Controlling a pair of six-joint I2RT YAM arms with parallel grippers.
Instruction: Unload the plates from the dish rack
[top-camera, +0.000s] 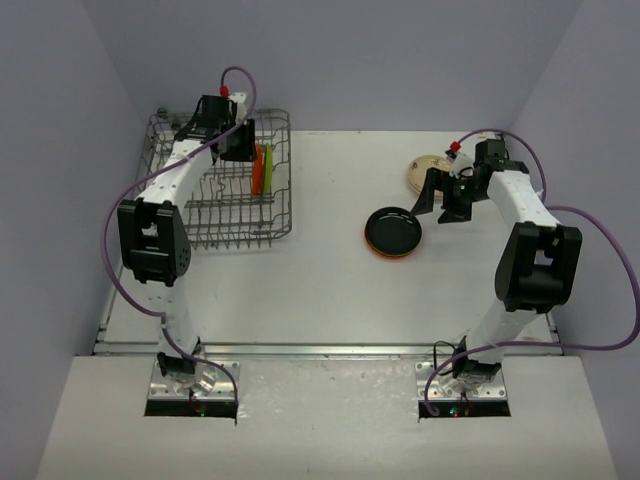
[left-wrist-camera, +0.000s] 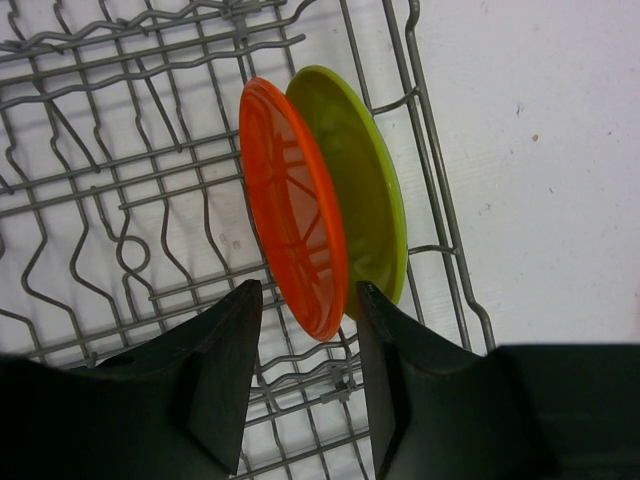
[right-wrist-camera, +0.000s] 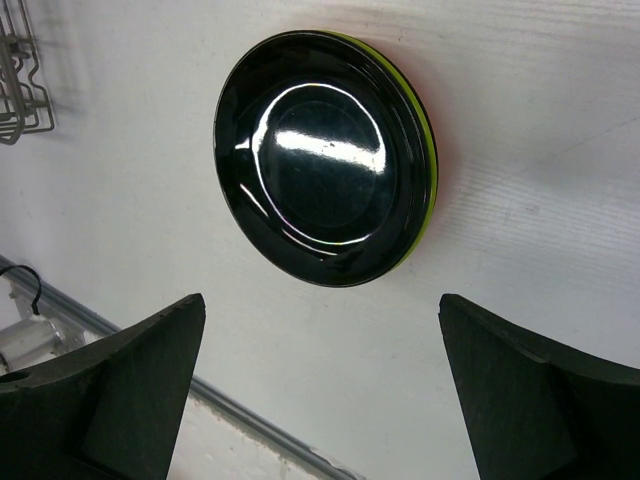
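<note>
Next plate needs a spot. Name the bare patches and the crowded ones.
Bare: table between dish rack and black plate stack, and along its near edge. Crowded: far right, around the cream plate and right hand.

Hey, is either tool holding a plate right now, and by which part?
The right tool is open and holds nothing. The left tool straddles the orange plate at its rim in the dish rack; it is still closing and does not grip it yet.
</note>
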